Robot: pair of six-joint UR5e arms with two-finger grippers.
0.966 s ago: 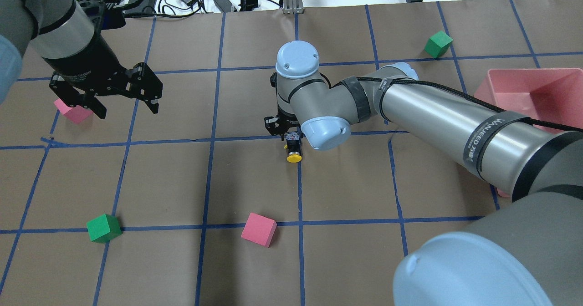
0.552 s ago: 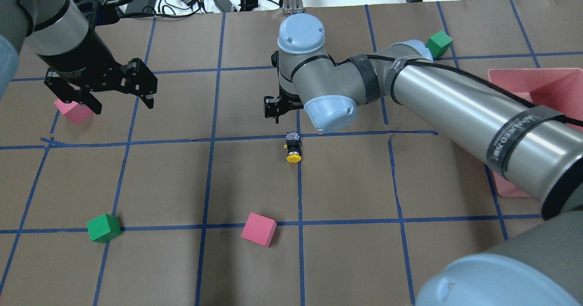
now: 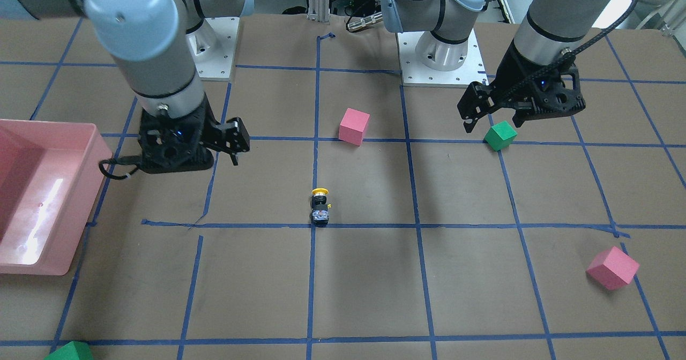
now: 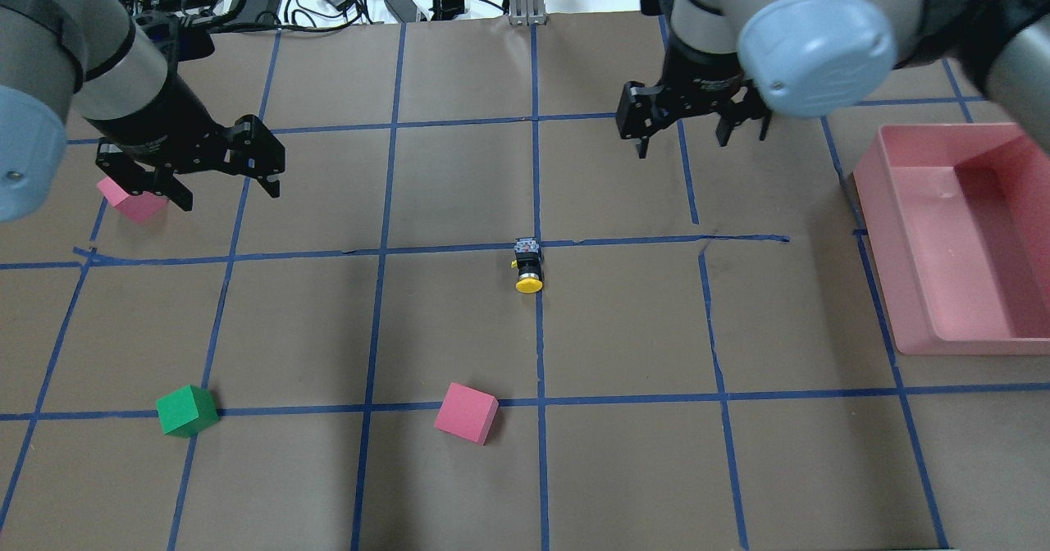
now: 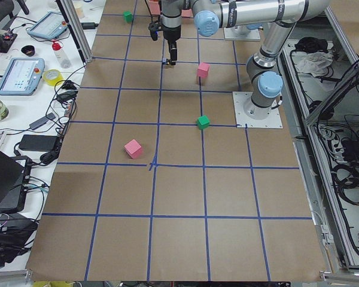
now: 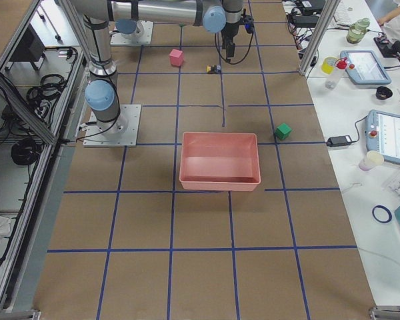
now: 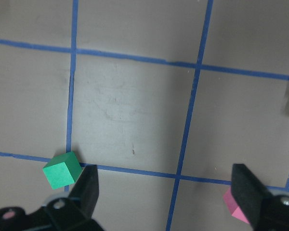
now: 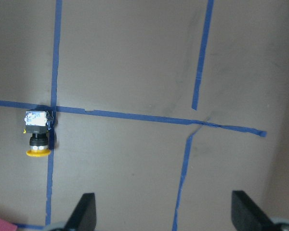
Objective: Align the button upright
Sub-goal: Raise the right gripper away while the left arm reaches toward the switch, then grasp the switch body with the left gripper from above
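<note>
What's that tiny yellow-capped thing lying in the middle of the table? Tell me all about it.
A small push-button: round yellow cap, black body, silvery-blue base block. It lies on its side on the brown table, along a blue tape line near a crossing, cap toward the robot. Nothing else touches it.

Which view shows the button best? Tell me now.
Right wrist-mounted: the button lies on its side, cap, body and base distinct. Overhead and front-facing show it smaller; exterior right a speck; elsewhere I cannot find it.

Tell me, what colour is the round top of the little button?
Yellow. The button shows it best in the overhead exterior view.
</note>
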